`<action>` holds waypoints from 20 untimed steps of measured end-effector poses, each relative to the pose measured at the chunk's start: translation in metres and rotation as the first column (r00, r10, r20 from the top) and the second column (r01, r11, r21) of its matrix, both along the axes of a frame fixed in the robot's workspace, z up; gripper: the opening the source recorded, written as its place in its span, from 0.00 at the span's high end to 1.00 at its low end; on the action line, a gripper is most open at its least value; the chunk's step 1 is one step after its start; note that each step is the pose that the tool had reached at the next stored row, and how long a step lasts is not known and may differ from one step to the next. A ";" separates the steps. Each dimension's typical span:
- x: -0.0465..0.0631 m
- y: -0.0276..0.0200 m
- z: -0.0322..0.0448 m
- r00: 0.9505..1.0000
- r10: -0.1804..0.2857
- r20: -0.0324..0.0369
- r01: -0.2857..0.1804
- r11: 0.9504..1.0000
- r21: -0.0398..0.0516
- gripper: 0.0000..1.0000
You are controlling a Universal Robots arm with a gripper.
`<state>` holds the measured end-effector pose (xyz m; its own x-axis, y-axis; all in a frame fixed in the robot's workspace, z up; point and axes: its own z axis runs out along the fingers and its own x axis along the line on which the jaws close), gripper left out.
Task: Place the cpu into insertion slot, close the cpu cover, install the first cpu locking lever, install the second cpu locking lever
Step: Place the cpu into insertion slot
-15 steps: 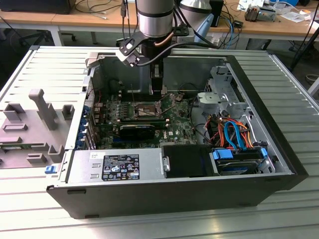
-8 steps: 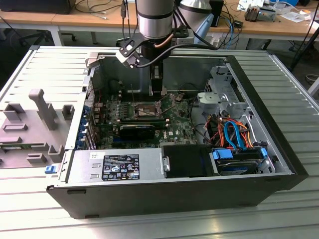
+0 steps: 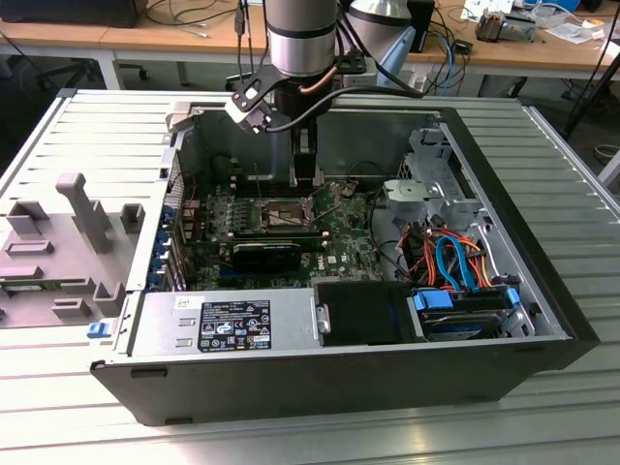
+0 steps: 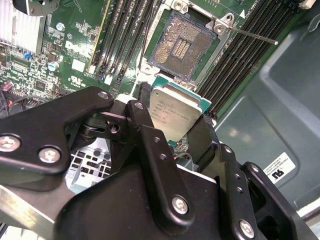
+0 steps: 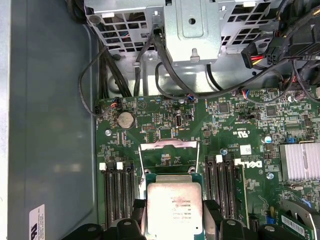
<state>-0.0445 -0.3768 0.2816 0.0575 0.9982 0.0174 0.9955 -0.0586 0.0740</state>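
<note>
Arm [image 3: 301,39] reaching straight down into case [image 3: 291,387], fingers [image 4: 141,120] clamped on cpu [image 4: 175,112], near insertion slot [image 4: 182,45]

arm: your arm [image 3: 300,34] is a silver-grey cylinder with a darker band low down
cables: black cables [image 3: 383,60] loop off it, plus one coppery one
wrist mount: black bracket [image 3: 250,102] with pale bits
gripper: your gripper [image 4: 170,120] is matte black, flat and angular
screws: silver screws [image 4: 180,205] at its pivots
</note>
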 end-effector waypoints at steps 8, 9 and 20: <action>0.000 0.0000 -0.0012 1.000 0.000 0.000 0.000 1.000 0.000 0.46; 0.000 0.0000 -0.0013 1.000 0.000 0.000 0.000 1.000 0.000 0.46; -0.006 0.0000 -0.0059 1.000 0.000 0.000 0.000 1.000 0.000 0.46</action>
